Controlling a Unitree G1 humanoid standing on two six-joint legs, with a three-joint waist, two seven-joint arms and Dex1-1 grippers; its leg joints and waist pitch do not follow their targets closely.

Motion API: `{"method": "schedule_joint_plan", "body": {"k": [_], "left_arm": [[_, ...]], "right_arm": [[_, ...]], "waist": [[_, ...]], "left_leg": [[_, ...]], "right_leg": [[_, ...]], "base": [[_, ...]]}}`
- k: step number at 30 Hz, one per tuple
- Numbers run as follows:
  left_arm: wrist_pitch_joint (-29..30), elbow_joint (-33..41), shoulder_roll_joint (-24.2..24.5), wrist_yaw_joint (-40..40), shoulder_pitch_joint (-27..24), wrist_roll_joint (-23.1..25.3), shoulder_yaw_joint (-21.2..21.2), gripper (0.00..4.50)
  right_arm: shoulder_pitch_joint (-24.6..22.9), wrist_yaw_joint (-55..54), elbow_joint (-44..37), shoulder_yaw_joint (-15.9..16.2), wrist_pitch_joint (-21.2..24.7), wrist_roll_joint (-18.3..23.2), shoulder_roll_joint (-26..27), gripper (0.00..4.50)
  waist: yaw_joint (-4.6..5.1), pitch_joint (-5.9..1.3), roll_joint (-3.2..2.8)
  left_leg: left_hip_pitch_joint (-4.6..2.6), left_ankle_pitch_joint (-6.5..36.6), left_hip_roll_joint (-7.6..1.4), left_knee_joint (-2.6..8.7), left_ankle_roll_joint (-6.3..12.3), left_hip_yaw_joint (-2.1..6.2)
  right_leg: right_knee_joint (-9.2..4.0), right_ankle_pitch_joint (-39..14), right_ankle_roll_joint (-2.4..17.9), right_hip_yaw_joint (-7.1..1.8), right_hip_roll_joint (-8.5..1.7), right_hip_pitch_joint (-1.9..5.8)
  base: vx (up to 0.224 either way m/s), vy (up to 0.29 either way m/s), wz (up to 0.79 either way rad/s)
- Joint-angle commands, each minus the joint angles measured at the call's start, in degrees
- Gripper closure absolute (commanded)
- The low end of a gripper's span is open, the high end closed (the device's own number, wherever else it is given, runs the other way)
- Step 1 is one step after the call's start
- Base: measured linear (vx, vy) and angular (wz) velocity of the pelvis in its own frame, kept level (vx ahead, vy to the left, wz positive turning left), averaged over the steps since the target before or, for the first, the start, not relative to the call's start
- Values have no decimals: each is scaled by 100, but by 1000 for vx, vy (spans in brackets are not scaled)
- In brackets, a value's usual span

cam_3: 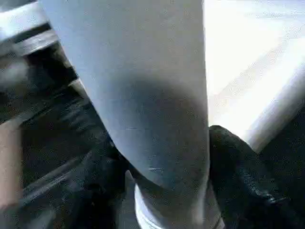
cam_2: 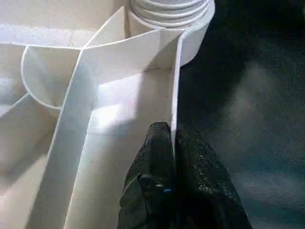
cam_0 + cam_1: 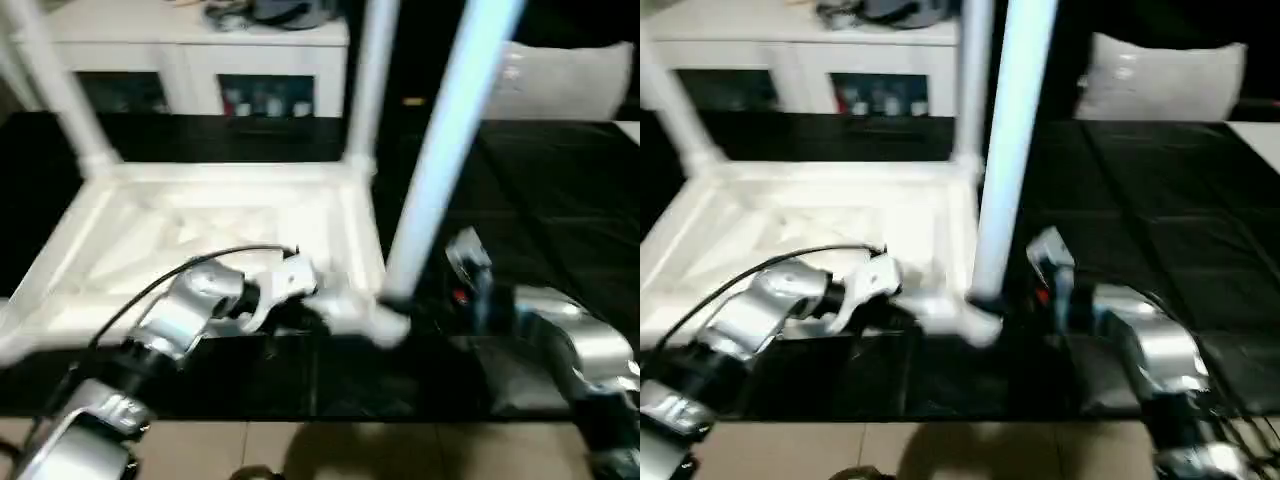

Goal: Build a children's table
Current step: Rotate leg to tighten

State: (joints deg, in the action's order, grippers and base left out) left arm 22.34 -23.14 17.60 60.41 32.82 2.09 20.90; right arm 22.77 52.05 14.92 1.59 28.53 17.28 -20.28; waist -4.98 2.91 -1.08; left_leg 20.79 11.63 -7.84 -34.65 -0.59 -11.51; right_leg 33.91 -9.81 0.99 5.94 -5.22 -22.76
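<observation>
Lying upside down on the black-covered work table [image 3: 560,200], the white table top [image 3: 200,250] shows its ribbed underside, with two legs already standing in its far corners: the far-left leg [image 3: 55,85] and the far-right leg [image 3: 372,75]. In the left eye view the left arm reaches in from the near left, its left gripper [image 3: 300,315] at the top's near right rim. The right arm comes from the near right, its right gripper [image 3: 425,300] at the base of a third leg [image 3: 440,150], which leans rightward above the near-right corner socket [image 3: 385,322]. Beyond the table stands a white cabinet [image 3: 200,60] with glass doors; no writing is readable.

The left wrist view shows the left gripper's black fingers [image 2: 152,162] pinched narrowly on the thin rim wall, one each side.

In the right wrist view the right gripper's fingers [image 1: 238,162] clasp the third leg from both sides.
</observation>
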Motion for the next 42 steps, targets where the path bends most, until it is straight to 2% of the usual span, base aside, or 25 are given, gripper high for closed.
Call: {"method": "schedule_joint_plan", "body": {"k": [1,2,4,5,7,9,11,12,15,16,20,21,25,26,27,30,31,34,37,39,41,42], "left_arm": [[316,-64,-458,-572,120,-104,22,450],[437,-240,-741,-1061,230,-108,-156,450],[532,-340,-956,-1431,305,-107,-303,450],[528,-449,-1091,-1715,370,-60,-368,450],[504,-518,-1188,-1897,408,-28,-408,450],[506,-582,-1329,-2122,450,49,-442,450],[549,-544,-1349,-2094,437,66,-440,450],[566,-511,-1328,-2075,425,78,-431,450],[480,-485,-1225,-1973,393,49,-416,450],[458,-475,-1169,-1911,379,20,-398,450],[289,-384,-957,-1545,282,-12,-269,450],[229,-377,-888,-1439,264,-10,-247,450],[-73,-346,-567,-918,199,21,-117,450],[-198,-326,-404,-664,182,18,-47,450],[-331,-317,-330,-518,175,13,-7,450],[-539,-255,-80,-15,151,-23,137,450],[-539,-255,-80,-15,151,-23,137,450],[-988,-123,194,577,76,-82,314,450],[-1341,-99,353,954,42,-100,416,450],[-1473,-52,484,1248,27,-113,495,450],[-1469,3,561,1443,19,-142,530,450],[-1482,31,599,1528,13,-158,550,450]], "right_arm": [[223,-901,321,24,173,-151,326,236],[388,-1669,614,-142,141,-335,583,236],[483,-2200,800,-254,103,-444,764,236],[488,-2342,852,-253,-125,-506,840,236],[490,-2404,886,-278,-272,-528,902,236],[498,-2443,941,-376,-426,-480,1017,175],[486,-2340,874,-486,-402,-349,1088,175],[455,-2221,777,-497,-408,-294,1095,154],[384,-2099,670,-478,-424,-240,1020,128],[355,-2025,647,-460,-477,-210,962,128],[267,-1755,591,-431,-549,-212,720,82],[240,-1595,560,-416,-553,-207,620,82],[179,-940,446,-357,-588,-206,162,47],[156,-581,395,-225,-564,-245,-118,39],[128,-339,335,-150,-539,-223,-248,39],[14,441,67,52,-520,-87,-609,39],[14,441,67,52,-520,-87,-609,39],[-87,1138,-78,241,-637,18,-888,39],[-138,1559,-165,376,-487,167,-1032,73],[-204,1830,-303,487,-377,269,-1117,76],[-254,1988,-390,531,-311,306,-1139,111],[-277,2060,-421,557,-294,327,-1146,111]], "waist": [[42,-294,67],[93,-302,58],[163,-317,66],[169,-335,65],[157,-346,70],[125,-362,57],[103,-376,50],[96,-379,37],[88,-377,28],[89,-368,10],[88,-361,19],[86,-363,5],[70,-374,16],[59,-370,19],[64,-367,47],[-1,-360,23],[-38,-363,51],[-90,-362,25],[-174,-362,53],[-213,-356,46],[-244,-355,43],[-271,-362,41]], "left_leg": [[-82,1747,-552,477,-195,384],[-56,1769,-557,484,-196,393],[-54,1725,-539,467,-166,373],[-30,1590,-528,462,-79,354],[-35,1407,-518,448,76,313],[-22,1186,-520,437,208,298],[-4,950,-533,430,355,290],[0,902,-535,429,386,291],[-3,859,-547,429,443,291],[-12,963,-556,439,419,294],[-9,1108,-550,447,355,302],[-10,1108,-553,448,346,305],[-7,1053,-558,438,393,297],[-8,1008,-558,436,415,298],[-3,1002,-561,436,434,290],[-30,1008,-581,432,475,279],[-31,983,-590,433,499,284],[-41,977,-623,437,479,277],[-61,991,-622,435,453,267],[-57,1019,-640,448,419,268],[-68,1050,-648,456,368,272],[-71,1039,-655,455,337,272]], "right_leg": [[-609,-3178,699,-316,-572,207],[-595,-3056,702,-319,-572,222],[-601,-2827,780,-332,-575,214],[-589,-2609,815,-348,-576,238],[-572,-2260,897,-365,-554,235],[-536,-1932,993,-371,-552,258],[-483,-1500,1142,-370,-541,289],[-474,-1444,1167,-364,-543,294],[-467,-1395,1206,-353,-536,298],[-480,-1485,1187,-351,-532,291],[-503,-1737,1111,-354,-547,300],[-502,-1736,1109,-354,-549,300],[-474,-1556,1150,-361,-542,303],[-466,-1511,1181,-355,-539,300],[-468,-1518,1175,-357,-536,304],[-464,-1602,1137,-372,-543,284],[-453,-1615,1138,-367,-548,289],[-441,-1580,1178,-372,-550,267],[-436,-1582,1214,-369,-551,255],[-433,-1643,1163,-383,-561,256],[-435,-1707,1141,-384,-567,245],[-427,-1693,1139,-392,-577,243]], "base": [[0,0,0],[0,0,0],[0,0,0],[0,0,0],[0,0,0],[0,0,0],[0,0,0],[0,0,0],[0,0,0],[0,0,0],[0,0,0],[0,0,0],[0,0,0],[0,0,0],[0,0,0],[0,0,0],[0,0,0],[0,0,0],[0,0,0],[0,0,0],[0,0,0],[0,0,0]]}}
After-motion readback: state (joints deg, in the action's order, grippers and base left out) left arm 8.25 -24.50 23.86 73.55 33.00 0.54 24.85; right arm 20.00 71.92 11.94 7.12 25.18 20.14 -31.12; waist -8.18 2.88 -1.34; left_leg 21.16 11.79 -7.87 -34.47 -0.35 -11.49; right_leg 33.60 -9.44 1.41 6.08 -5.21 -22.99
